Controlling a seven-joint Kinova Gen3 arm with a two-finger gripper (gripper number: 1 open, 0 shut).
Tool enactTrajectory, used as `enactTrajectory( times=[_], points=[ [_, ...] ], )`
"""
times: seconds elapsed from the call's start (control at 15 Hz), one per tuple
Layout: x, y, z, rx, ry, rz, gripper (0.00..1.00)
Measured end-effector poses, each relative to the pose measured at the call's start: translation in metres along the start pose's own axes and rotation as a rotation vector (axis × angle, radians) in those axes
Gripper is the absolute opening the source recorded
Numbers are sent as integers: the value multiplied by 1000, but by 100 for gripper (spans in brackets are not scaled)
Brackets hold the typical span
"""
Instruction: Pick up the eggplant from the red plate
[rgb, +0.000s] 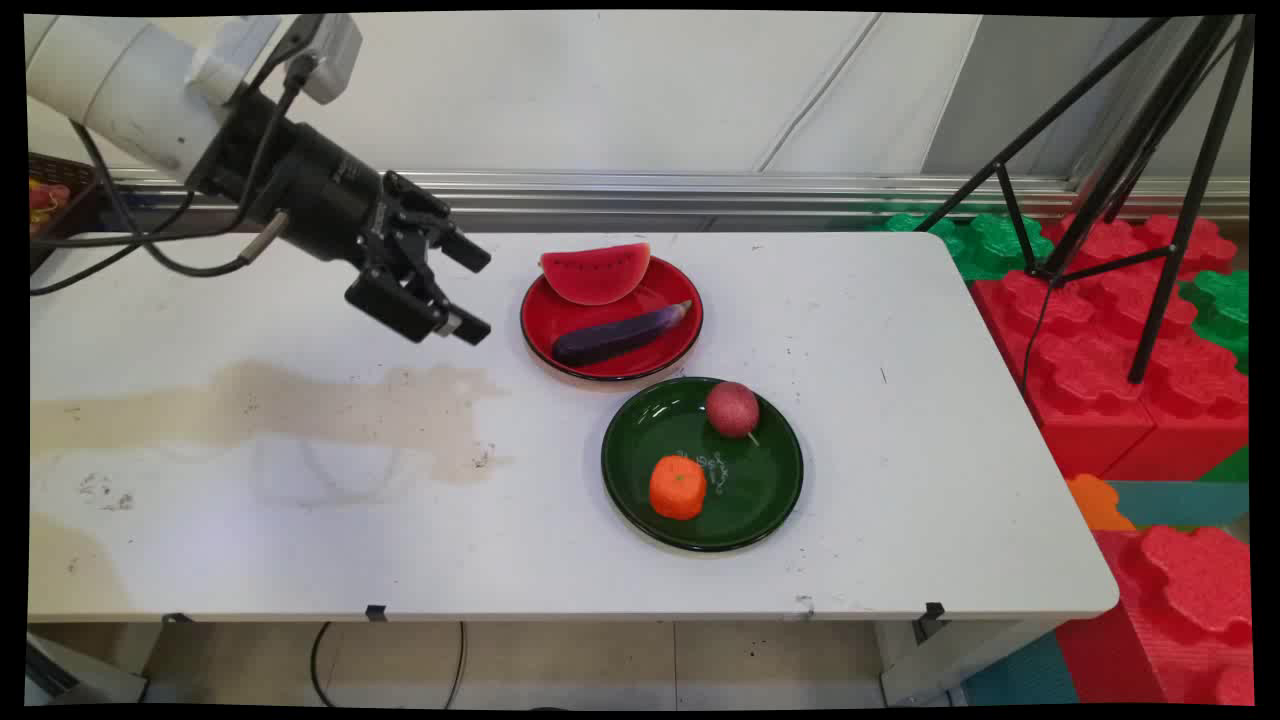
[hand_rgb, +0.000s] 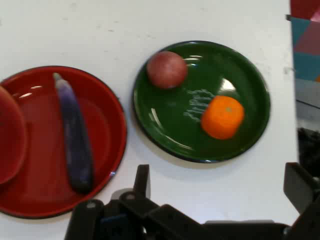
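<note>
From my seat the nearest thing on the white table (rgb: 880, 520) is the round dark green plate (rgb: 760, 500); on it I count two pieces, a squat orange fruit (rgb: 677, 487) toward the near rim and a dull red round fruit (rgb: 732, 408) at the far rim, apart from each other; just behind and to the left sits the round red plate (rgb: 650, 355), its rim close to the green one but not touching, again with two pieces, a long dark purple aubergine (rgb: 620, 335) lying across the middle and a red watermelon slice (rgb: 596, 272) at the far edge; that makes two plates and four toy foods.

The black two-finger gripper (rgb: 470, 290) hangs above the table left of the red plate, pointing right toward it, fingers spread apart and holding nothing; the aubergine's blunt end is the nearest food.

The main view alone shows the arm's pale brown shadow (rgb: 300, 405) on the table's left half, red and green foam blocks (rgb: 1100, 350) and a black tripod (rgb: 1130, 180) at the right; both views show pale lettering (hand_rgb: 199, 104) on the green plate's floor, and in the hand view I see the gripper's (hand_rgb: 220, 185) fingers well separated, with the orange fruit (hand_rgb: 222, 117), the red round fruit (hand_rgb: 167, 69) and the aubergine (hand_rgb: 75, 135) beyond them.
</note>
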Motion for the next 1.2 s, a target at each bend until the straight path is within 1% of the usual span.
enactTrajectory(
  times=[0.2,0.47,0.67,0.8,0.93,1.2],
  points=[
    [2,-15,6,44,1,-25,100],
    [5,-34,21,87,-9,-42,100],
    [8,-56,48,133,-31,-58,100],
    [10,-68,66,156,-51,-61,100],
    [11,-76,80,168,-64,-68,100],
    [14,-95,123,193,-107,-112,100]
  ],
)
